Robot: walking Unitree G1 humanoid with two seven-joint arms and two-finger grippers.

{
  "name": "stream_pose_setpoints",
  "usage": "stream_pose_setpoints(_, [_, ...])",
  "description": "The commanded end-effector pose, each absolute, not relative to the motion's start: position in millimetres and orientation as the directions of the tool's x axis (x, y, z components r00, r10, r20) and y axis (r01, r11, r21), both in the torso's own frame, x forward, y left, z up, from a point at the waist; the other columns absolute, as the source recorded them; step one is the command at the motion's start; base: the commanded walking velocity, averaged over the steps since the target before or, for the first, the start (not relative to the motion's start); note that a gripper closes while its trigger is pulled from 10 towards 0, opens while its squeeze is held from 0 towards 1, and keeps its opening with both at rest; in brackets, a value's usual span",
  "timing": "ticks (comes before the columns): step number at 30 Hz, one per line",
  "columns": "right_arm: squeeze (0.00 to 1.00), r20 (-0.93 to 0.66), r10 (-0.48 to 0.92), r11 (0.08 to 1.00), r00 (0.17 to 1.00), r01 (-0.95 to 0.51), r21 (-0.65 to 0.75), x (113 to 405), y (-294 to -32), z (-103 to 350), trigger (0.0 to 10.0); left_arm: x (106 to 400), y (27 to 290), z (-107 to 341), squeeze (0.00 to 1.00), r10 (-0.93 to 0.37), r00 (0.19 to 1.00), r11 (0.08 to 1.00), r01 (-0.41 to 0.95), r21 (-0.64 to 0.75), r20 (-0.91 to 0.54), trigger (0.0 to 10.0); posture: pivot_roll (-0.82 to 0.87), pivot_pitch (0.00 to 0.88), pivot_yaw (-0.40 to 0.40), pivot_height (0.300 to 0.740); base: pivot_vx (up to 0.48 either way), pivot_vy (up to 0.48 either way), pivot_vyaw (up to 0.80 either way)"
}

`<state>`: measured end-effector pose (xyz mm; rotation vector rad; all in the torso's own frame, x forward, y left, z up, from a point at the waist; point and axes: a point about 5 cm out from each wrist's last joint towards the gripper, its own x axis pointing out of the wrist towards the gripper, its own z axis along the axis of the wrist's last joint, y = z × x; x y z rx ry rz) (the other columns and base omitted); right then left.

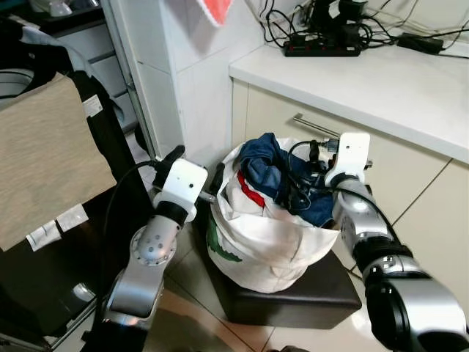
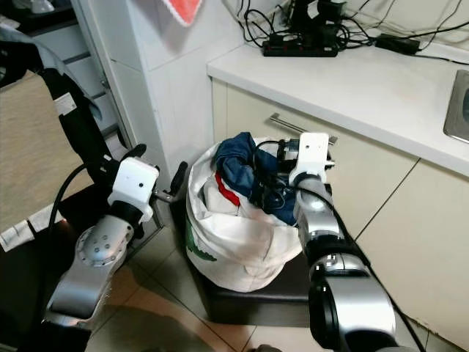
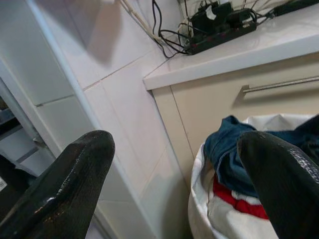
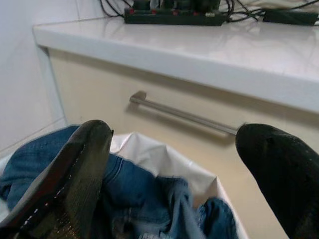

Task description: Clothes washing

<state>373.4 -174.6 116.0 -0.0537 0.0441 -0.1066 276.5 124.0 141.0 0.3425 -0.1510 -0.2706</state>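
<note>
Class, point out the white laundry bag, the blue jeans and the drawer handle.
white laundry bag (image 1: 267, 246), left eye view, front wall.
blue jeans (image 1: 262, 158), left eye view, top fold.
drawer handle (image 4: 184, 115), right wrist view, bar's middle.

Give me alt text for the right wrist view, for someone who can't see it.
The right gripper, fingers spread open, hangs over blue jeans in a white laundry bag. Behind stand a beige drawer front with a metal handle and a white counter carrying a black power strip.

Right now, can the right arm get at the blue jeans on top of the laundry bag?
Probably yes: the right gripper hovers open just above the blue jeans, which lie uncovered atop the laundry bag.
</note>
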Motion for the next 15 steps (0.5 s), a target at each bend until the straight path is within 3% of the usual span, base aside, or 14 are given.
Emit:
stream_pose_setpoints(1, [0.00,-0.066,-0.115,0.992,0.991,0.111,-0.066,376.4,-173.8,117.2,10.0,270.2,125.7,147.2,0.00,-0.295,0.950,0.900,0.239,0.365,0.104,10.0,0.05,0.000,0.016,0.740,0.000,0.000,0.00])
stream_pose_setpoints(6, [0.00,-0.095,-0.137,0.990,0.986,0.131,-0.059,379.2,-174.0,117.7,10.0,255.1,137.0,145.3,0.00,-0.275,0.959,0.896,0.227,0.382,0.074,10.0,0.11,0.034,0.014,0.740,0.000,0.000,0.00])
stream_pose_setpoints(15, [0.00,-0.187,-0.290,0.957,0.939,0.278,-0.088,372.9,-199.2,104.5,10.0,215.5,165.2,148.2,0.00,-0.195,0.981,0.890,0.177,0.421,-0.001,10.0,0.25,0.182,0.039,0.740,0.000,0.000,0.00])
